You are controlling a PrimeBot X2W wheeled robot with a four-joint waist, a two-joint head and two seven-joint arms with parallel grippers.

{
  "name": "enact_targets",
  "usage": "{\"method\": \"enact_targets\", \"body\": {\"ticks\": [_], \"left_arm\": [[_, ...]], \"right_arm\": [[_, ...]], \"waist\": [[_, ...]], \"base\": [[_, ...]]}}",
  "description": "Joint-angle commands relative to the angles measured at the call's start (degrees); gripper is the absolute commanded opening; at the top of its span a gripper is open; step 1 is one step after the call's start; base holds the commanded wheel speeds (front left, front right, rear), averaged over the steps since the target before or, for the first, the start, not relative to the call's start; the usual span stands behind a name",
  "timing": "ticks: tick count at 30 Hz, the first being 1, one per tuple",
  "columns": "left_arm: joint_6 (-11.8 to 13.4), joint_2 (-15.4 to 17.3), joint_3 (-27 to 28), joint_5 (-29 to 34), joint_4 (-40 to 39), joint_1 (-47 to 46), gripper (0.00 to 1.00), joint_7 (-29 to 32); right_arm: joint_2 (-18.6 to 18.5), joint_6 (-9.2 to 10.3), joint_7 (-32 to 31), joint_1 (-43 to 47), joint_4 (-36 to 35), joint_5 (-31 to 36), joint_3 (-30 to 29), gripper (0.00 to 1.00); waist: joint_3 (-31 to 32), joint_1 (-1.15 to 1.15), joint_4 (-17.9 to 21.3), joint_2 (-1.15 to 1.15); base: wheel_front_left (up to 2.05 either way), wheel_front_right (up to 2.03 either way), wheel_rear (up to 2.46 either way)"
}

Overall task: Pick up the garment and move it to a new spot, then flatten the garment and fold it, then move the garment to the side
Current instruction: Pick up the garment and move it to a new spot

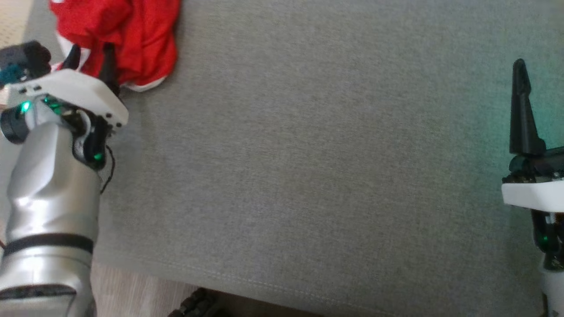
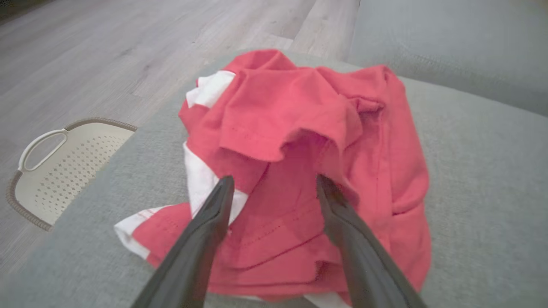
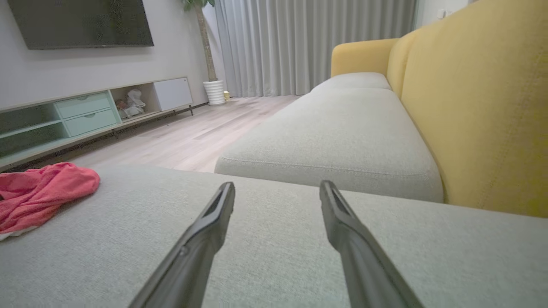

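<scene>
The garment [image 1: 128,39] is a crumpled red shirt with white trim, heaped at the far left corner of the grey sofa cushion [image 1: 308,154]. My left gripper [image 1: 90,55] hangs over its near edge, open, with its two dark fingers spread above the red cloth [image 2: 299,141] and nothing pinched between them. My right gripper [image 3: 276,190] stands open over bare cushion at the far right, one finger [image 1: 522,110] pointing up the head view. From the right wrist, the garment [image 3: 40,190] lies far off at the left.
A cream perforated basket [image 2: 64,167] stands on the wood floor beside the cushion's left edge. More grey seat cushions [image 3: 342,128] and a yellow sofa back [image 3: 479,107] lie beyond the right gripper. The cushion's front edge [image 1: 246,277] runs along the bottom.
</scene>
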State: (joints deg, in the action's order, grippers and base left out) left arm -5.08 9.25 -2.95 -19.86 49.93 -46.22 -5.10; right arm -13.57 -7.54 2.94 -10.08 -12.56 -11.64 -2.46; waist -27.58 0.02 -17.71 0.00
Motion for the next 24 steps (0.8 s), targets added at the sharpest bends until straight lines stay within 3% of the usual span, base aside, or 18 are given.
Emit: {"method": "enact_targets", "body": {"ticks": [1, 8, 9, 10, 17, 24], "left_arm": [[-0.06, 3.65, 1.06, 0.63, 0.06, -2.24, 1.0, 0.23], [-0.88, 5.12, -1.35, 1.7, 10.8, -8.41, 1.0, 2.17], [-1.08, 5.19, -1.64, 1.69, 11.78, -8.86, 0.28, 2.27], [-1.25, 5.21, -1.98, 1.73, 12.59, -9.21, 0.0, 2.15], [-1.96, 5.46, -3.24, 1.25, 16.45, -9.83, 0.0, -1.31], [-2.27, 5.15, -5.28, 1.58, 15.25, -9.43, 0.0, -7.84]], "right_arm": [[-0.78, 0.05, -0.31, -0.76, -2.47, 0.39, 1.1, 1.0], [-0.48, 0.05, 0.1, -1.3, -2.81, 0.54, 0.33, 1.0], [-0.43, 0.05, 0.22, -1.34, -2.72, 0.52, 0.29, 1.0], [-0.37, 0.05, 0.33, -1.36, -2.59, 0.52, 0.24, 1.0], [0.28, 0.05, 1.24, -1.85, -0.97, 0.5, 0.6, 1.0], [1.07, 0.05, 2.48, -2.18, 1.37, 0.17, 1.37, 1.0]], "waist": [[-1.9, -0.02, 1.71, 0.0], [-4.04, -0.02, 3.78, 0.0], [-4.09, -0.02, 3.91, 0.0], [-4.06, -0.02, 4.0, 0.0], [-2.21, -0.02, 4.16, 0.0], [2.15, -0.02, 4.2, 0.0]], "base": [[0.0, 0.0, 0.0], [0.0, 0.0, 0.0], [0.0, 0.0, 0.0], [0.0, 0.0, 0.0], [0.0, 0.0, 0.0], [0.0, 0.0, 0.0]]}}
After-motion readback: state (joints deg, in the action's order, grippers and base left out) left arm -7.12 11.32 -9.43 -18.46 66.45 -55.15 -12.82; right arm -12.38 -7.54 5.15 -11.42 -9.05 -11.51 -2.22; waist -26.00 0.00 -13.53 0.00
